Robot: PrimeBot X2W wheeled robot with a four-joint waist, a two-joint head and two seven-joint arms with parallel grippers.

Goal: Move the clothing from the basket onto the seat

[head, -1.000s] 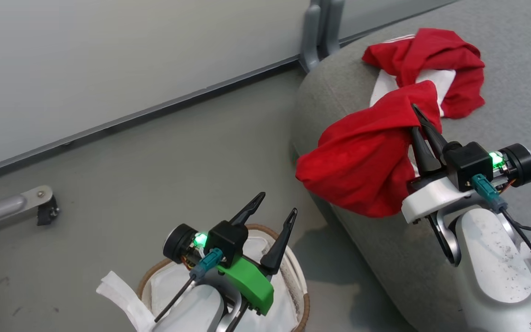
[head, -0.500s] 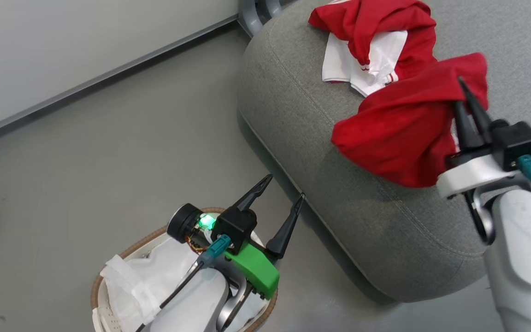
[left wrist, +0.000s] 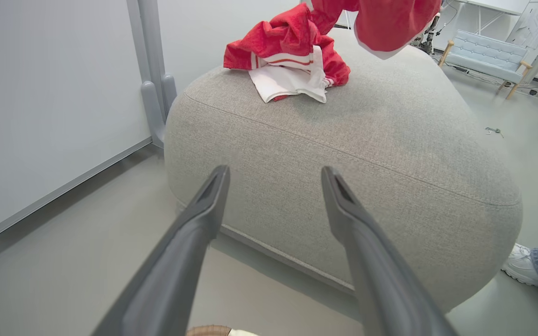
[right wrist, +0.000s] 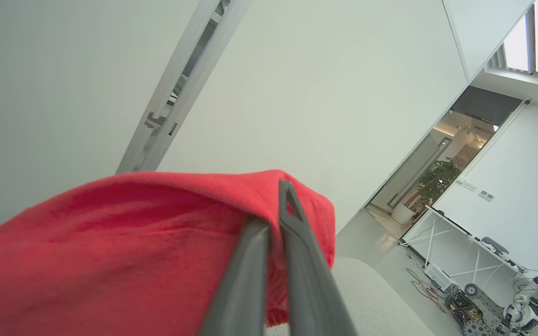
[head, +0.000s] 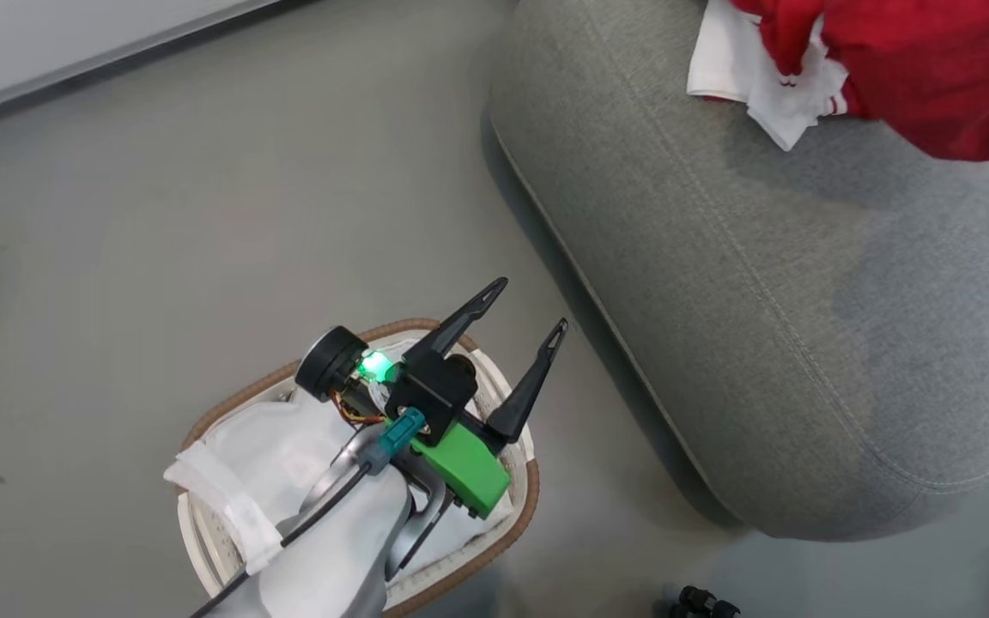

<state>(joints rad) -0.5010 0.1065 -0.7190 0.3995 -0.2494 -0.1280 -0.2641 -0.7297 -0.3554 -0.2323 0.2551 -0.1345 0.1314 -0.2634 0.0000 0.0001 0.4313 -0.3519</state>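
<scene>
**Carry moving inward, drop pending**

Since half a second back, the plain red garment [head: 932,77] is hanging further in over the seat [head: 761,300], beside the jersey [left wrist: 292,70] lying there. I'm aiming to lower it before releasing, well inside the edge. Right gripper [right wrist: 271,210] is clamping it aloft; left gripper [head: 529,305] is idling, splayed, above the basket [head: 530,489].

The left arm [head: 331,549] stands at the bottom edge of the head view, its pale forearm slanting up and to the right. Its wrist carries a green bracket [head: 460,468] and a lit green lamp [head: 372,366]. The left gripper [head: 529,305] points up and right, its two dark fingers spread wide. The right gripper [right wrist: 273,219] has its fingers pressed nearly together, pinching a fold of a red garment [right wrist: 133,233] that drapes over one finger.
</scene>
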